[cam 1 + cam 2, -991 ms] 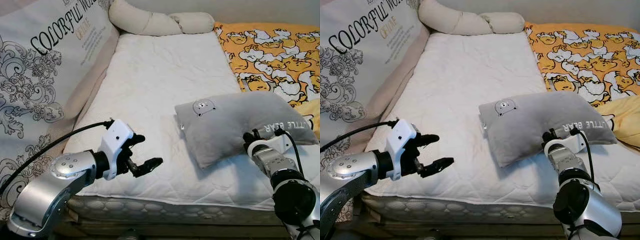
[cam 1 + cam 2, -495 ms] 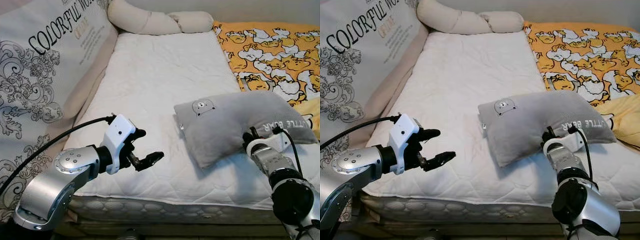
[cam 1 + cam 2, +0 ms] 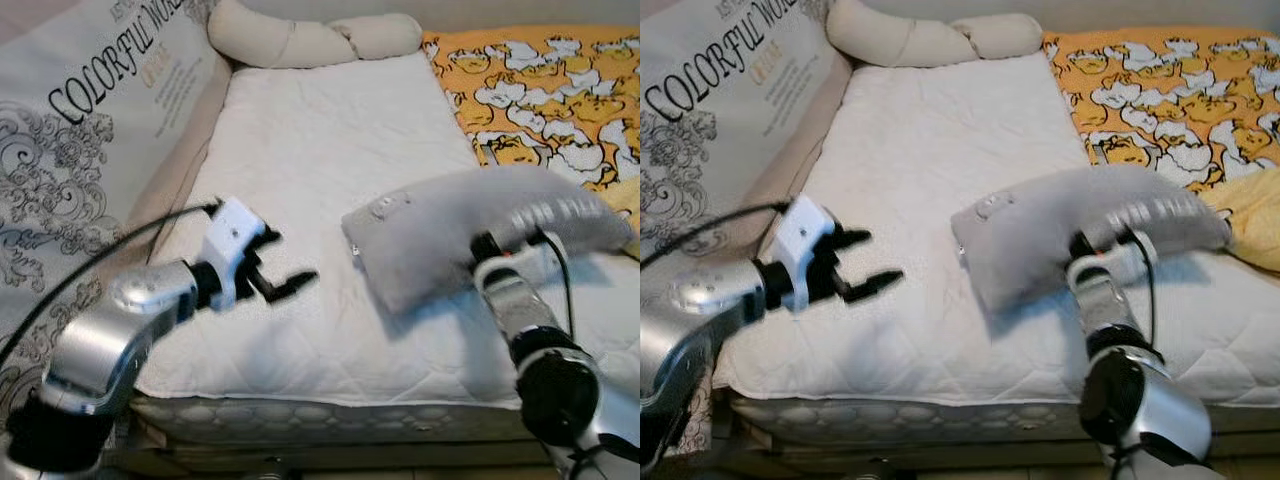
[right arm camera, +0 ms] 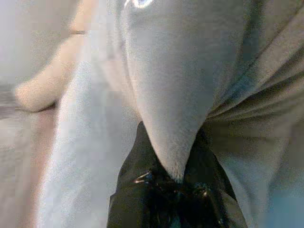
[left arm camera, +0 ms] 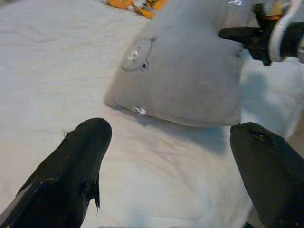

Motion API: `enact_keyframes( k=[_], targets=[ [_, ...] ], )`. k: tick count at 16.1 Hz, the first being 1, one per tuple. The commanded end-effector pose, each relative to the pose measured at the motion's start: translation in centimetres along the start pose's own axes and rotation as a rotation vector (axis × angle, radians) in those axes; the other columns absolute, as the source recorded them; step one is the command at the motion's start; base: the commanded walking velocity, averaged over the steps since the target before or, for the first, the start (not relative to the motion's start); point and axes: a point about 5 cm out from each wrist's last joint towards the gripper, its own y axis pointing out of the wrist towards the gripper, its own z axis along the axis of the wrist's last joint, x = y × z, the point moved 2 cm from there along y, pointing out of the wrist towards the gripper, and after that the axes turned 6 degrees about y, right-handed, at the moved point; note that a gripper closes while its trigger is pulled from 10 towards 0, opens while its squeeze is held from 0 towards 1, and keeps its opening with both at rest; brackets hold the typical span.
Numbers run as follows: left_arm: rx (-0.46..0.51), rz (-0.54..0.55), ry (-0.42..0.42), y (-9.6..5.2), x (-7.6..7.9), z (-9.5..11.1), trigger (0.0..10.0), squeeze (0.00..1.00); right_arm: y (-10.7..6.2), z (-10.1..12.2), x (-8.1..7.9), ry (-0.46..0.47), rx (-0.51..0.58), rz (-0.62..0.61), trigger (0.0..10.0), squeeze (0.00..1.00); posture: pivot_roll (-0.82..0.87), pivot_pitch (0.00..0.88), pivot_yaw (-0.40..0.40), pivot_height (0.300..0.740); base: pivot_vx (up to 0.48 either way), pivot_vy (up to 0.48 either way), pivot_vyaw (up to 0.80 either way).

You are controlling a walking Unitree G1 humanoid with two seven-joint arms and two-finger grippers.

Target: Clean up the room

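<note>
Head views, pillow: your right gripper [image 3: 1092,243] has the grey pillow [image 3: 470,225] pinched at its near edge. The pillow sags to either side of that grip over the white mattress [image 3: 330,130], its far corner low toward your open left gripper [image 3: 282,279].

Head views, change: against a second ago the pillow's near side has come up off the mattress and the picture is blurred. The whole scene has shifted too, so part of that is the camera moving. The left arm has risen and reached further over the bed.

Left wrist view: your left gripper's fingers [image 5: 71,166] are spread wide with nothing between them. The pillow lies ahead of them, just beyond the tips, and the right gripper shows at its right-hand edge.

Right wrist view: the black fingers [image 4: 142,156] are pressed together on a fold of grey fabric, which bunches and creases around the pinch.

Handling, my judgement: it looks light, soft and floppy, not fragile. A one-edge pinch will let it swing and may slip. Take a thick fold, or add the left gripper at the near corner.
</note>
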Motion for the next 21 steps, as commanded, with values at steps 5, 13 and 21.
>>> enact_keyframes(
  k=[5,13,21],
  targets=[
    [0.034,0.173,-0.012,0.2,-3.8,0.6,10.0,0.48,0.7,0.0,-6.0,-0.172,-0.063,0.326,0.0,0.00,0.11,0.000,0.123,0.740,0.000,0.000,0.00],
    [0.223,0.238,-0.202,1.2,-8.6,3.7,10.0,1.00,-2.1,3.2,-10.5,-0.239,-0.304,0.920,0.0,0.00,0.05,0.000,0.110,0.740,0.000,0.000,0.00],
    [0.203,0.189,-0.788,4.2,-9.6,-3.3,10.0,0.76,-9.2,7.6,-13.7,-0.104,-0.424,1.426,0.0,0.00,0.00,0.000,0.121,0.740,0.000,0.000,0.00]
  ],
)
